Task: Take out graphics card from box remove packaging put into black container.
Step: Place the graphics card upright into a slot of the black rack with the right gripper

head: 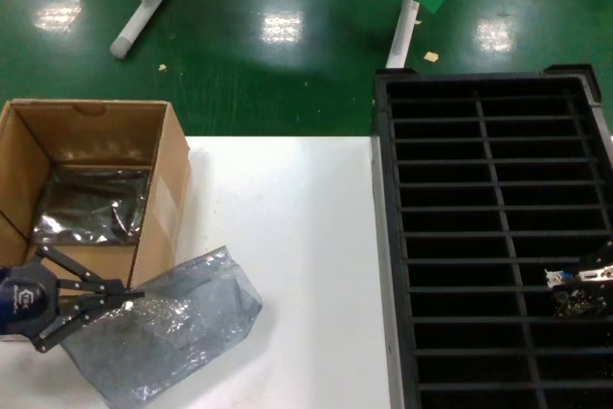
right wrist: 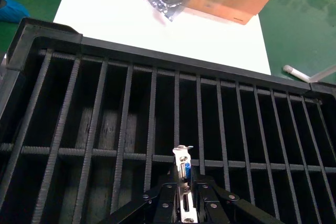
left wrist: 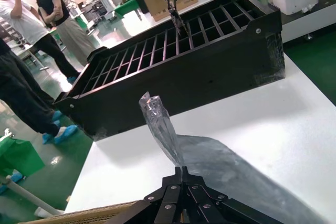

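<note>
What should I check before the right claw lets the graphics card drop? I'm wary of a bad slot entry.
1. Right claw shut on the graphics card: ok.
2. Card over the black container, above a slot: ok.
3. Card lined up between partitions, not on one: cannot tell.
4. Packaging off the card: ok, the anti-static bag lies on the white table, pinched by the left claw.
5. Bag away from the container: ok.
6. Cardboard box still holds another bag: cannot tell what's inside.

Support: white table (head: 297,237) above a green floor (head: 278,64) | left edge: open brown box (head: 158,189) | just beside it, near side: crinkly grey packaging (head: 182,318) lying on the top | right: black container (head: 488,237) on the table.
</note>
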